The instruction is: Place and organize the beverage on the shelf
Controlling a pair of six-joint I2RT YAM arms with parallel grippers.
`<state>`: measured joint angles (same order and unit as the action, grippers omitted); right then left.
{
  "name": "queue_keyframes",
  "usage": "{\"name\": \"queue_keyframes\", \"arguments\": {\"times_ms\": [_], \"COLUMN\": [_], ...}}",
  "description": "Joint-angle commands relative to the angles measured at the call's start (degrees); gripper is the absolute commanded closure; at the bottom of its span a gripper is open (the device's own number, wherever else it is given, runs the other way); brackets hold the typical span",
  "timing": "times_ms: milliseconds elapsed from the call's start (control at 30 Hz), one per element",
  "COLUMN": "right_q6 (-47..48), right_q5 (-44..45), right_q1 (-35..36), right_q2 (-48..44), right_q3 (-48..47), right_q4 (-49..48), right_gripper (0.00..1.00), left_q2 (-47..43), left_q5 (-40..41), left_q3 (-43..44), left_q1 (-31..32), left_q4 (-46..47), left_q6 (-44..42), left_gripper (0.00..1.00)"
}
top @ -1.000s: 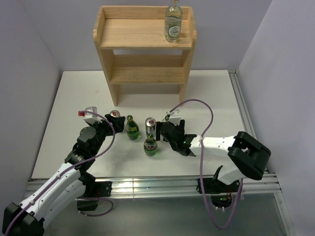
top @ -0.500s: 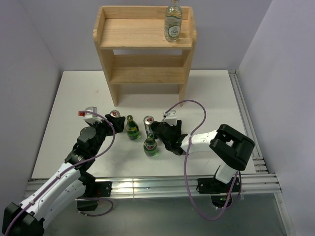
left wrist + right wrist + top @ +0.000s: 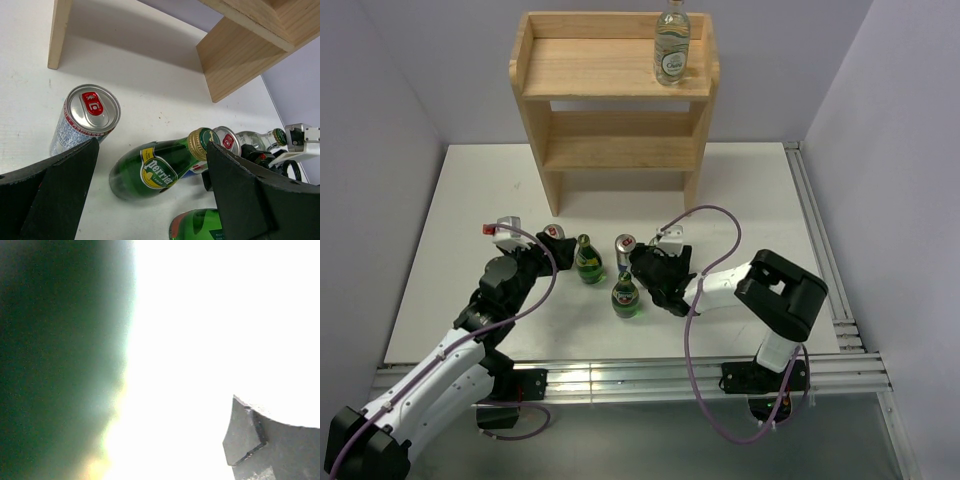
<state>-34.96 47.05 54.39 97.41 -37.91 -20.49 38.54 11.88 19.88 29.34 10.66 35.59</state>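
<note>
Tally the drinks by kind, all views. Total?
clear water bottles: 2 (the second shows only in the left wrist view)
green glass bottles: 2
cans: 2
Total: 6

A white table (image 3: 470,200) fills the middle of a narrow booth, its matte top evenly lit and faintly speckled in the left wrist view. Pale lilac-grey walls close it in on three sides: the back wall (image 3: 450,60), the left wall (image 3: 360,200) and the right wall (image 3: 900,150). An aluminium rail (image 3: 620,378) runs along the near edge — it catches a bright glare — and a second rail (image 3: 812,215) lines the right edge. Below the front lies a dull grey-green floor (image 3: 620,455).
</note>
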Motion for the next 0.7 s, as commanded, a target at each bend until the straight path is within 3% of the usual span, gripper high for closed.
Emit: {"name": "queue_keyframes", "arguments": {"times_ms": [0,167,367,400,467,667], "right_q6": [-3.4,-4.3,-3.6,-3.3,-3.5,-2.0], "right_q5": [4.8,7.1,7.5,7.4,7.7,8.1], "right_q1": [0.0,0.0,0.0,0.0,0.0,1.0], "right_q2": [1.2,2.9,6.7,7.0,6.1,-5.1], "right_q3": [1.1,2.0,1.3,1.1,0.3,-2.7], "right_q4": [-1.5,-4.2,-6.9,-7.3,-5.4,4.7], "right_gripper": [0.07,0.22,0.51,0.72,1.0,1.0], "left_q2": [0.4,0.7,1.3,1.3,1.2,1.4], "left_q5": [-0.7,-0.8,-0.8,-0.8,-0.6,-0.4], "left_q3": [0.0,-0.3,-0.3,-0.2,-0.3,-0.4], "left_q1": [0.3,0.3,0.3,0.3,0.3,0.4], "left_q4": [3.1,3.4,3.5,3.4,3.2,3.5], "left_q6": [-0.8,-0.7,-0.6,-0.6,-0.6,-0.6], "left_gripper": [0.04,0.04,0.04,0.04,0.04,0.04]}}
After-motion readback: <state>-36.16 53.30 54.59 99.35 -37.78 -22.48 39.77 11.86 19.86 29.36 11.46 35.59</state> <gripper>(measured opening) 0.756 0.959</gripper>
